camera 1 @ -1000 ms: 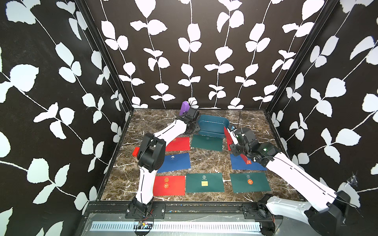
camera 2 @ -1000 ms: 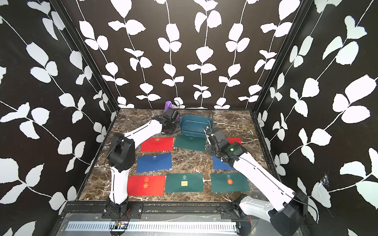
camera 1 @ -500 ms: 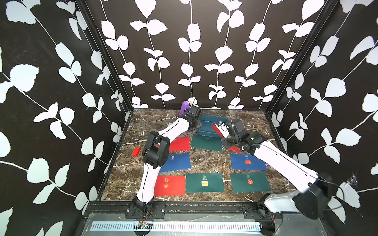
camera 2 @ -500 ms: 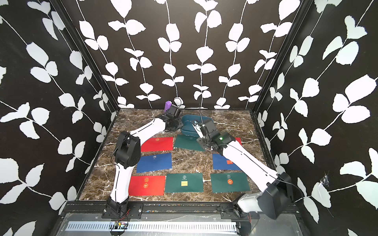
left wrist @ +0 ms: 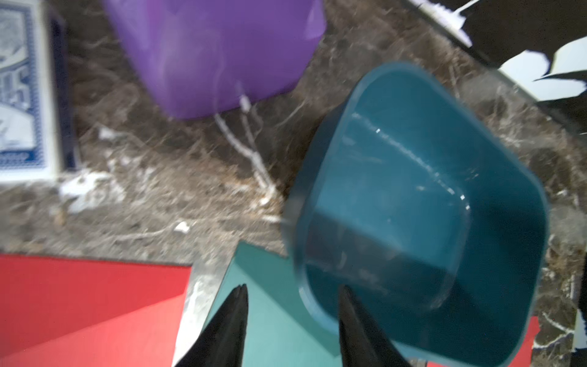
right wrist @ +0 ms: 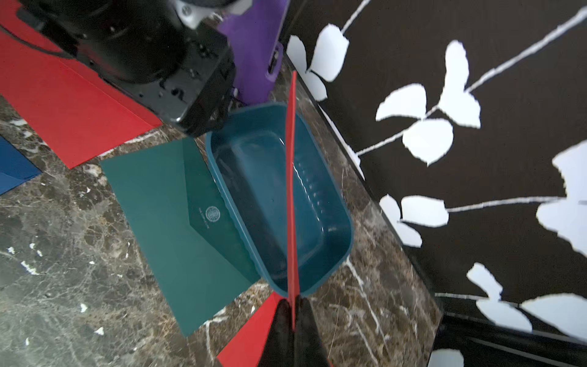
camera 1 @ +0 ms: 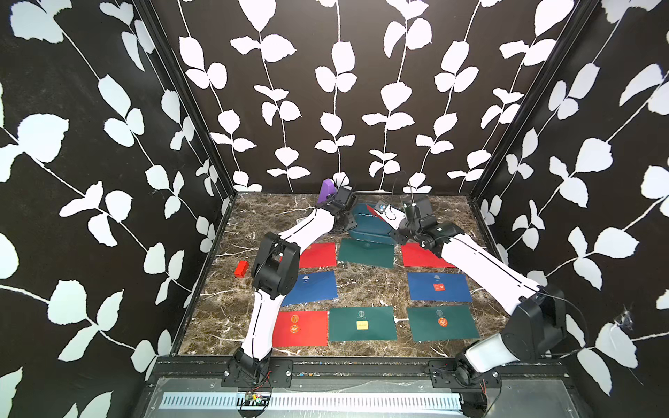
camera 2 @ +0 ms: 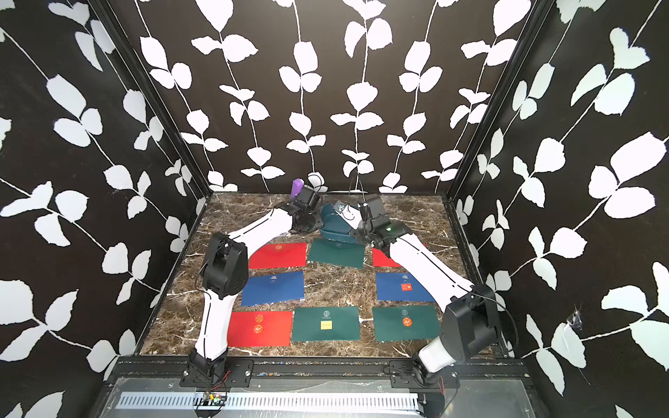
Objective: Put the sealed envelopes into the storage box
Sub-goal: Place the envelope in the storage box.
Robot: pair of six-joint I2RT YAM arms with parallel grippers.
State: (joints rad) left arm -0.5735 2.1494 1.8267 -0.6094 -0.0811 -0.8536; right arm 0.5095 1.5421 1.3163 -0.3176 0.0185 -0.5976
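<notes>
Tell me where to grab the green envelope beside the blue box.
I'd pinch the green envelope at its near long edge, coming from above on the robot's side. It lies flat, and the blue box overlaps its far edge, so only that side is free.

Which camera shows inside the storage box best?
Right wrist: nearly the whole storage box shows, empty, crossed only by the gripped red envelope. Left wrist blurs it; in both top views arms partly hide it.

The storage box [camera 1: 369, 226] is teal. The red envelope [camera 1: 300, 327] bears gold emblems, the green envelope [camera 1: 362, 324] a gold square, the navy envelope [camera 1: 438, 287] an orange sticker. A purple block [camera 1: 327, 190] stands at eleven o'clock on the brown, white-veined marble tabletop [camera 1: 373, 286].
</notes>
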